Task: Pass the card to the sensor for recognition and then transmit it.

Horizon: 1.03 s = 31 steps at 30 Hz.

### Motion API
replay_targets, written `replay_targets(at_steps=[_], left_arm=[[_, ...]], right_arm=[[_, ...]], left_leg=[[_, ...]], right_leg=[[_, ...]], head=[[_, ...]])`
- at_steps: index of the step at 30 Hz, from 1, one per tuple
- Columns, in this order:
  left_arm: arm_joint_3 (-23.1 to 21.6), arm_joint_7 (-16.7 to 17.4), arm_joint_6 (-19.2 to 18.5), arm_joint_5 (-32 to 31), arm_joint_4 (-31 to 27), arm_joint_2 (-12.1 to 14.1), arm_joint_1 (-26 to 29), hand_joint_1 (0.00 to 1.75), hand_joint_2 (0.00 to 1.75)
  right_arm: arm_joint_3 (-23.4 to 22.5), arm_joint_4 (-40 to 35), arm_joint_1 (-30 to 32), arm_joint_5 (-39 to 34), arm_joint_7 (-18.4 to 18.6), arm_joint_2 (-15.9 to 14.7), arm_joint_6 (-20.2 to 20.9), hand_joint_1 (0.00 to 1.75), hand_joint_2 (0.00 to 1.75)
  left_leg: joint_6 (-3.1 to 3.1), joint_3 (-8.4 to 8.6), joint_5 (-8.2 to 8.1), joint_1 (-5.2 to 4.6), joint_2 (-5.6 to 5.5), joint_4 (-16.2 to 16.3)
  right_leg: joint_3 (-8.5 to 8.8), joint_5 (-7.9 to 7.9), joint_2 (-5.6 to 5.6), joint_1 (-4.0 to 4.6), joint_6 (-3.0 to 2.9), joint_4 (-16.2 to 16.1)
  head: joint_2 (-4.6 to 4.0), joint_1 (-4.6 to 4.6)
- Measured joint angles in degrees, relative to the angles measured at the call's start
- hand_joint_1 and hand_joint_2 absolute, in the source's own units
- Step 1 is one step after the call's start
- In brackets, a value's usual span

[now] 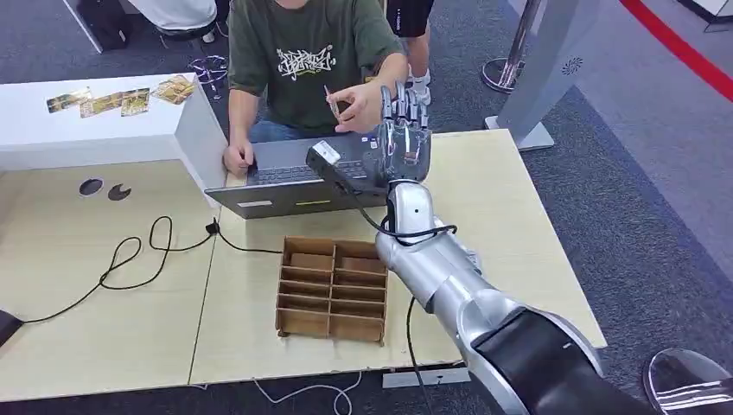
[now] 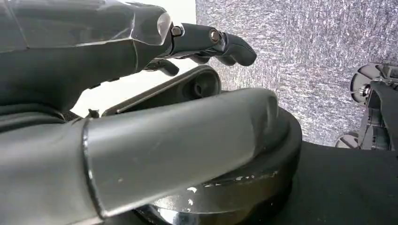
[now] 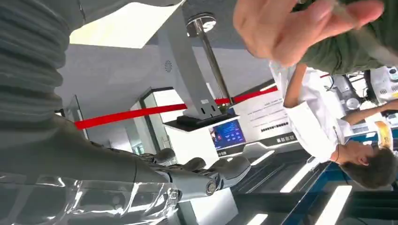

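Cardboard makes up one divided tray [image 1: 332,288] near the tabletop's [image 1: 104,328] front edge. Beyond it, the right hand [image 1: 403,138] stands raised with fingers spread, holding nothing. At the far edge, a person's hand [image 1: 363,104] pinches one card [image 1: 329,98] over one laptop [image 1: 294,177].

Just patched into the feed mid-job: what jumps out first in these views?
The robot's silver right hand is raised, fingers spread and empty, over the far edge of the light wooden table. Just beyond it, a person in a green T-shirt holds a thin card in one hand. Nearer the robot sits a brown cardboard divider tray.
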Motion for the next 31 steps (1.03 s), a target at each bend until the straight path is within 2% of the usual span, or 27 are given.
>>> replay_targets(at_steps=[11,15,21,31], left_arm=[[-0.02,0.02,0.02,0.2,0.0,0.0,-0.02,0.0,0.0],[-0.06,0.02,0.04,0.52,0.0,0.02,-0.02,0.0,0.0],[-0.92,-0.13,0.2,1.22,0.0,0.02,0.01,0.0,0.0],[-0.94,-1.27,0.55,3.26,0.0,0.04,0.28,0.0,0.0]], right_arm=[[0.0,0.07,-0.06,-0.54,-0.35,0.15,0.0,0.0,1.75],[-0.28,-2.48,0.73,-1.57,-1.34,0.13,0.0,0.0,1.75],[-2.4,-10.96,3.13,-3.47,-5.09,0.11,0.0,0.0,1.75],[-6.82,-26.04,8.87,-6.75,-13.92,0.22,0.0,0.0,1.75]], left_leg=[[0.0,0.0,0.0,0.0,0.0,0.0],[0.0,0.0,0.0,0.0,0.01,0.0],[0.0,0.0,0.0,0.0,0.01,0.0],[0.0,-0.02,0.0,0.0,0.0,0.0]], right_leg=[[0.0,0.0,0.0,0.0,0.0,0.0],[-0.02,0.0,0.01,0.0,0.0,0.0],[-0.03,0.0,0.02,0.0,0.0,0.0],[-0.02,0.0,0.0,0.0,0.0,0.0]], head=[[0.0,0.0],[0.0,0.0],[-0.02,0.02],[0.0,0.0]])
